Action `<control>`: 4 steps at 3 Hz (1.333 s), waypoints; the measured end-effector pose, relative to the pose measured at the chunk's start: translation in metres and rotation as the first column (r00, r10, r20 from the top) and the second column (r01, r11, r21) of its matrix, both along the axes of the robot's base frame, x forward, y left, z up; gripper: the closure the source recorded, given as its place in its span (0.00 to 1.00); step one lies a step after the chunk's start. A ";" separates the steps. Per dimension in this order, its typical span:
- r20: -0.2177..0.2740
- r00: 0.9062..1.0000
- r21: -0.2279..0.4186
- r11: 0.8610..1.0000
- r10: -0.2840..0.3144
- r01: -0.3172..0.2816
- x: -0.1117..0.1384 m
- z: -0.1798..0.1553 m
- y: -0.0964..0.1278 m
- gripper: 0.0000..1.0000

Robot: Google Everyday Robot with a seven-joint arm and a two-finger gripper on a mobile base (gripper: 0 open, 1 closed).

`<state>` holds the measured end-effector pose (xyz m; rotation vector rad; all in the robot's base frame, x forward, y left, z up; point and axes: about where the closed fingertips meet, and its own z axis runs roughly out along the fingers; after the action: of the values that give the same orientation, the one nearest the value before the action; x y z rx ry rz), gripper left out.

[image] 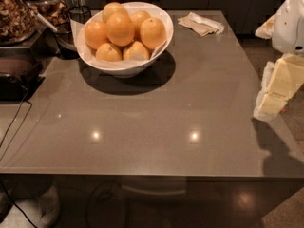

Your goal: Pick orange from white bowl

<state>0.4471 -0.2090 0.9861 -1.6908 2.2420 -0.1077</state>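
Observation:
The white bowl [124, 68] stands at the table's back left and holds several oranges. The orange [119, 28], large and deep orange, sits on top in the middle of the pile. Smaller, paler fruits lie in front of it. My gripper [269, 104] hangs at the right edge of the view, over the table's right edge. It is far to the right of the bowl, nearer the front, and holds nothing that I can see.
A crumpled napkin [200, 23] lies at the back right of the table. A dark wire cup [79, 14] and jars [19, 13] stand left of the bowl. A black appliance [15, 80] with a cable sits at the left edge.

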 end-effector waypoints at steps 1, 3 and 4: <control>-0.040 0.997 -0.010 0.998 -0.066 0.065 0.064 0.014 0.031 0.00; -0.013 0.999 0.032 0.998 -0.052 0.052 0.088 0.024 0.046 0.00; -0.007 1.000 0.066 0.998 -0.016 0.016 0.127 0.033 0.072 0.00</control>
<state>0.5742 -0.1372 1.0189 -1.6416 2.2384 -0.0311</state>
